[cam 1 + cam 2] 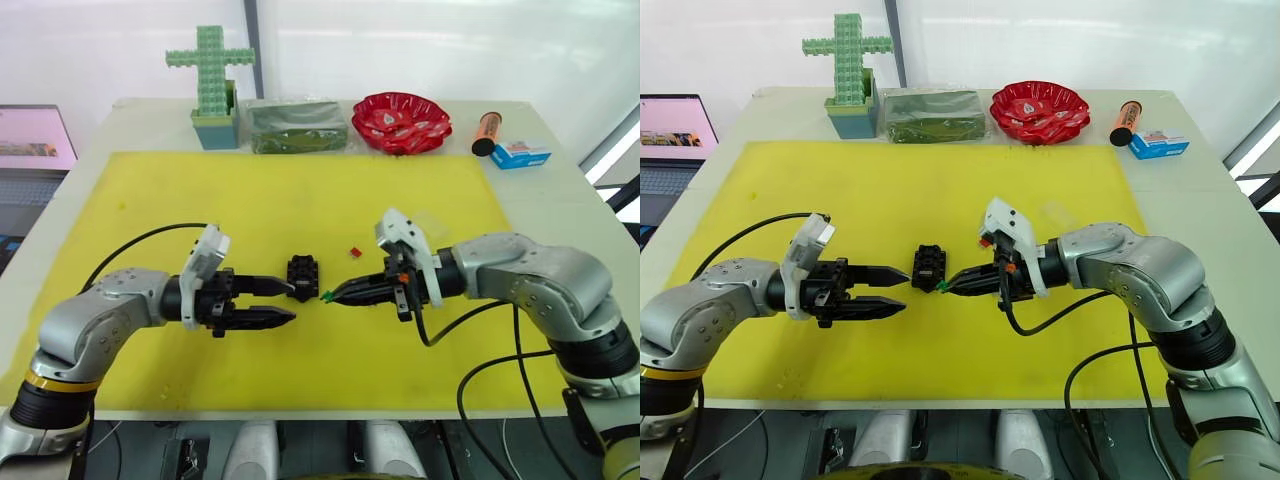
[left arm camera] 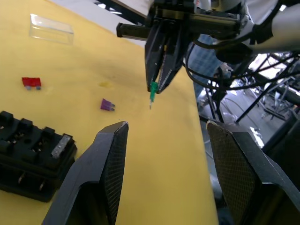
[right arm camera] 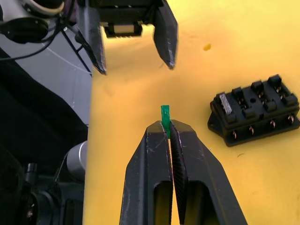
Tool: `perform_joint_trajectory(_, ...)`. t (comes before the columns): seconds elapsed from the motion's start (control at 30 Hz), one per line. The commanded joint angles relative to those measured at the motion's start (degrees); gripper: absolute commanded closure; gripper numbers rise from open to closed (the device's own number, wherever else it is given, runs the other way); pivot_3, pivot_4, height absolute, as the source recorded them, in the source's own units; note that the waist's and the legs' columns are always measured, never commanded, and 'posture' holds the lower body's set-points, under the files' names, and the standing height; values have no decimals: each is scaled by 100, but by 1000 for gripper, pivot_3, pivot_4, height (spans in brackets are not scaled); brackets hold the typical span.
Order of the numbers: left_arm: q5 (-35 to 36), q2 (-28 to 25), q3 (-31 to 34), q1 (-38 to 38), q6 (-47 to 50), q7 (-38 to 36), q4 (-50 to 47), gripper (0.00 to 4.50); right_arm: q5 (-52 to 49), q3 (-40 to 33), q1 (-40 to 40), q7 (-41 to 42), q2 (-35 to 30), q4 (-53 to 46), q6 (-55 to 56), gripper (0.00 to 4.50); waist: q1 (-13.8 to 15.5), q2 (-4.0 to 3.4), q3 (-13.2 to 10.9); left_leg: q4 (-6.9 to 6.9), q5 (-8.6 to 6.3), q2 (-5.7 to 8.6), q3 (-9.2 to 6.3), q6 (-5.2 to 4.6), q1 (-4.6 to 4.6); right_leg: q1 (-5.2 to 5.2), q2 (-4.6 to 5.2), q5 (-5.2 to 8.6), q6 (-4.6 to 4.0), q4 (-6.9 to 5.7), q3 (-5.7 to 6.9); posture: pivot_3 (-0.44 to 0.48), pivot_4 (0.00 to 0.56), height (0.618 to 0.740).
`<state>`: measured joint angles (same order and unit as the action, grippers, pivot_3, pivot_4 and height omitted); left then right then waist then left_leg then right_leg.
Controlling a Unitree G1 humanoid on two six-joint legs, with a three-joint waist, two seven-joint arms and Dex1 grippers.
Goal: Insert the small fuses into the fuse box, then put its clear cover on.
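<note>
The black fuse box (image 1: 303,272) sits mid-mat on the yellow mat (image 1: 200,200), with a grey fuse (image 2: 62,145) seated in one end slot. My right gripper (image 1: 334,294) is shut on the green fuse (image 3: 165,115), held just right of the box and slightly above the mat. On the box's left, my left gripper (image 1: 288,301) is open, its fingertips (image 2: 117,136) close to the box's left end. A red fuse (image 1: 355,251) and a purple fuse (image 2: 107,105) lie loose on the mat to the right of the box. The clear cover (image 2: 51,29) lies farther right.
Along the table's back edge stand a green cross-shaped block tower (image 1: 213,75), a dark green box (image 1: 295,125), a red bowl (image 1: 402,120), an orange tube (image 1: 486,133) and a blue-white carton (image 1: 521,154). A laptop (image 1: 30,140) is off the table's left side.
</note>
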<state>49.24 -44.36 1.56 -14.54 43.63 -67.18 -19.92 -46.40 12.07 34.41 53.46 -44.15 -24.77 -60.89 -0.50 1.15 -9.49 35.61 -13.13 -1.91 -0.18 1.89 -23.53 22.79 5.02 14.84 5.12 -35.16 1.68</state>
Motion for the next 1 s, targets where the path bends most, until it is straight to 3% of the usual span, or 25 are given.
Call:
perform_joint_trajectory(0.03, 125, -60, 233, 140, -59, -42, -241, 1671, 7, -39, 13, 248, -136, -163, 86, 4500, -2, 0, 0, 0, 0, 0, 1, 0, 0, 0, 0, 0, 0, 0, 0, 0, 150, 740)
perform_joint_trajectory(0.4, 151, -150, 517, 639, -99, 120, -579, 1671, 495, 386, 377, 575, 68, 68, 372, 4500, -5, 0, 0, 0, 0, 0, 0, 0, 0, 0, 0, 0, 0, 0, 0, 0, 150, 740)
perform_joint_trajectory(0.6, 55, -338, 1012, 1038, -296, 52, -513, 1671, 722, 493, 1560, 315, 552, 407, 133, 4500, -34, -6, -3, -1, 0, -3, 1, 0, 1, 9, -1, 0, -1, -6, -1, 0, 150, 740)
perform_joint_trajectory(1.0, 106, 68, 1463, 1311, -510, 661, -539, 1671, 1976, 1148, 2621, 18, 743, 1032, 243, 4500, -22, -5, -3, -5, 0, 1, 10, 1, 1, 11, 5, -2, 0, -10, -4, 0, 150, 740)
